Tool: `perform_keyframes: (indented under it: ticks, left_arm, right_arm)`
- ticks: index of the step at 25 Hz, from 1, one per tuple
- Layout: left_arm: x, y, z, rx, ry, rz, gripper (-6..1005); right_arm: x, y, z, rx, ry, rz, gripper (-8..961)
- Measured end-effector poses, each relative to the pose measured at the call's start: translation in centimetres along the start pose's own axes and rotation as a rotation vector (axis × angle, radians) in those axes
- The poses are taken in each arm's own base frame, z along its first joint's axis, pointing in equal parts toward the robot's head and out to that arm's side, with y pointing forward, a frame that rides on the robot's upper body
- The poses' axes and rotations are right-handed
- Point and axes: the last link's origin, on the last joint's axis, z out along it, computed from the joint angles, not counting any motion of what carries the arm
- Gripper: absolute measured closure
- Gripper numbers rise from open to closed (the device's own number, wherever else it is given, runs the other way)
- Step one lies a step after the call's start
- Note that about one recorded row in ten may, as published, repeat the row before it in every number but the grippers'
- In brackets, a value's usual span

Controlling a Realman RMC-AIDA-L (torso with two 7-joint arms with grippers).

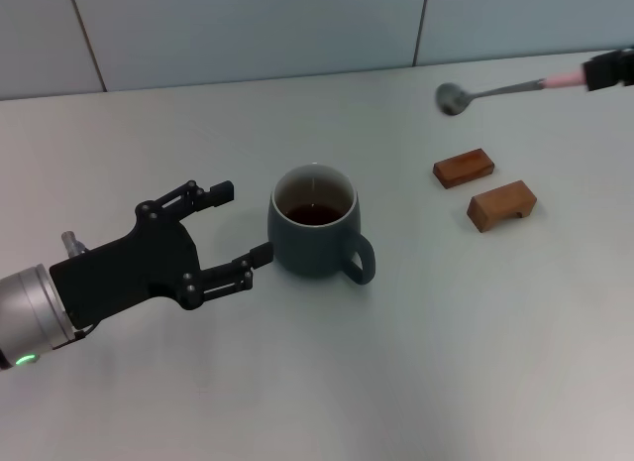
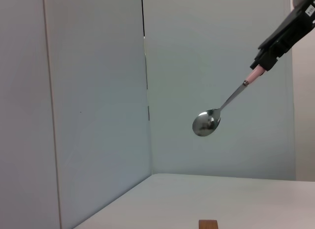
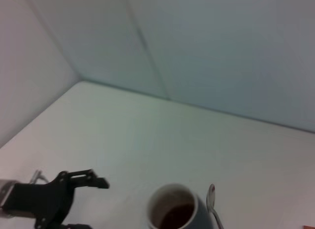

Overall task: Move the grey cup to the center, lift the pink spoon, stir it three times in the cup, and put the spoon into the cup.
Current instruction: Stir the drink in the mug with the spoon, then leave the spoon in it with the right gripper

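rounded blue-grey ceramic mug [image 1: 315,233] sits central; left pincer [image 1: 235,226] spread beside it; right pincer [image 1: 606,70] clamps the raised pink-handled metal spoon [image 1: 500,89]; stirring remains.

Left gripper [image 1: 230,223] — matte black, silver wrist (green light), visible screws.

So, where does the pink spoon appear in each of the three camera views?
Head view: the pink spoon is at the upper right, held in the air by the right gripper, beyond the two wooden blocks.
Left wrist view: the spoon hangs at centre right, bowl lowest.
Right wrist view: only its bowl and stem show at the bottom edge, beside the grey cup.
Shared landmark: the white table.
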Motion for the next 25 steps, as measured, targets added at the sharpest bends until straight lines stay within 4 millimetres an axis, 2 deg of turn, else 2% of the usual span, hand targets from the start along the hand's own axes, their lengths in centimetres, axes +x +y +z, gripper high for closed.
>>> perform_keyframes:
  ticks: [5, 6, 8, 15, 16, 17, 25]
  left_arm:
    - [0.1, -0.1, 0.0, -0.002, -0.002, 0.002, 159]
    - [0.1, -0.2, 0.1, -0.004, -0.002, 0.005, 159]
    - [0.2, -0.2, 0.1, -0.004, -0.002, 0.006, 159]
    - [0.3, -0.3, 0.2, -0.007, -0.002, 0.009, 159]
    - [0.3, -0.3, 0.2, -0.007, -0.002, 0.009, 159]
    - [0.3, -0.3, 0.2, -0.006, -0.002, 0.009, 159]
    - [0.2, -0.3, 0.2, -0.006, -0.006, 0.008, 159]
  right_arm:
    - [-2.1, 1.1, 2.3, -0.015, 0.106, -0.033, 828]
    - [-2.8, 1.4, 3.4, -0.016, 0.156, -0.043, 828]
    - [-3.0, 1.5, 3.8, -0.016, 0.177, -0.048, 828]
    - [-5.0, 2.3, 7.5, 0.011, 0.294, -0.084, 828]
    - [-5.5, 2.3, 8.5, 0.028, 0.309, -0.095, 828]
    - [-5.5, 2.3, 8.5, 0.028, 0.309, -0.095, 828]
    - [-6.8, 2.9, 12.4, 0.005, 0.352, -0.116, 828]
